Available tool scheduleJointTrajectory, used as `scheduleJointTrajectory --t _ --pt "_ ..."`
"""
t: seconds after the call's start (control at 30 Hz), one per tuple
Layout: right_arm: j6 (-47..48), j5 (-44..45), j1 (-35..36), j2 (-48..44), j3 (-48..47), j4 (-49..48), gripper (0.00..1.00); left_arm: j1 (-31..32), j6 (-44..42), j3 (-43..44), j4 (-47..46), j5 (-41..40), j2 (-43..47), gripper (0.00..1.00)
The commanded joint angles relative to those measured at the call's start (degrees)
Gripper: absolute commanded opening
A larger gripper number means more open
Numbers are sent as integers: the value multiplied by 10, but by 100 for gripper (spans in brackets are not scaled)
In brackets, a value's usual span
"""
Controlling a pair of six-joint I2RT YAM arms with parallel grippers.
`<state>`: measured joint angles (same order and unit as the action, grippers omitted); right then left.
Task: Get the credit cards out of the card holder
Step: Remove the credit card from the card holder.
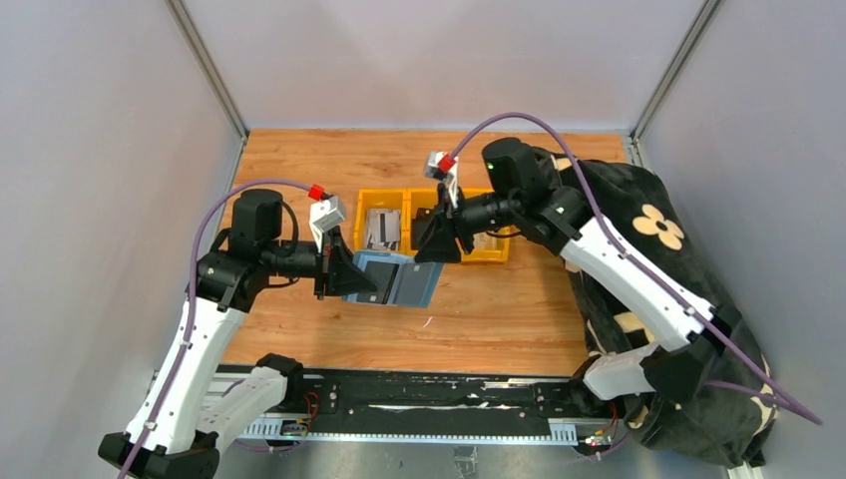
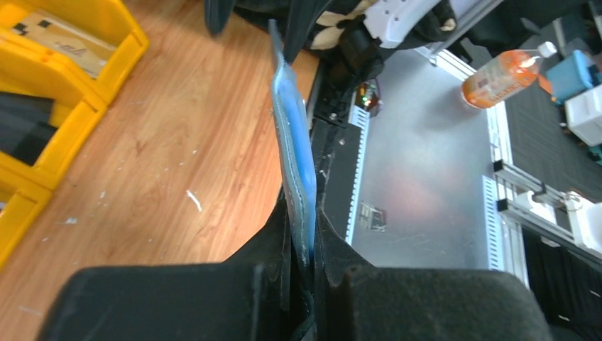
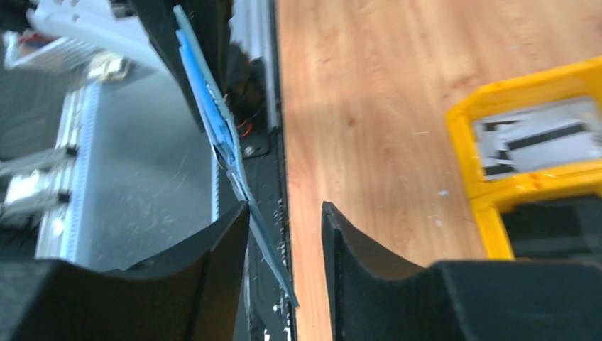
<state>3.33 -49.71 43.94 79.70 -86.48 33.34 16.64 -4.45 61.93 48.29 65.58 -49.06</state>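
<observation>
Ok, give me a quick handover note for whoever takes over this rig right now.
Left gripper: shut on one end of the card holder.
Right gripper: open, with the holder's free edge between its fingers, not clamped.
Done: several credit cards lie in the yellow bin.
Left: pull out any remaining cards; I cannot tell whether any are still inside.

The card holder [image 1: 414, 281] is slate-blue, the bins [image 1: 383, 194] yellow, the table [image 1: 499, 309] orange-brown wood grain.

Yellow bins [image 1: 382, 194] (three, touching) on wooden table [image 1: 499, 309]
</observation>
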Motion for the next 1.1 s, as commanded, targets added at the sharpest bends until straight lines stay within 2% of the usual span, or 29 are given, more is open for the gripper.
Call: scheduleJointTrajectory --t 0.0,0.1,0.2,0.27,0.53,0.87,1.07 --pt "-111 117 -23 -103 45 -153 47 2 23 16 -19 -61 10 0" --pt "-196 131 -24 -171 120 -282 60 2 126 -19 -116 -125 38 0" --pt "-289 69 -17 -174 172 -399 66 2 234 -66 -244 -156 73 0" --pt "-311 55 -1 -162 183 -411 67 2 282 -90 -292 -159 85 0" --pt "-381 39 54 -108 246 -546 66 2 286 -86 -292 -167 86 0" --pt "-391 39 53 -73 258 -563 63 2 328 -87 -338 -52 93 0" --pt "-379 45 53 -67 245 -548 59 2 341 -87 -342 -23 97 0"
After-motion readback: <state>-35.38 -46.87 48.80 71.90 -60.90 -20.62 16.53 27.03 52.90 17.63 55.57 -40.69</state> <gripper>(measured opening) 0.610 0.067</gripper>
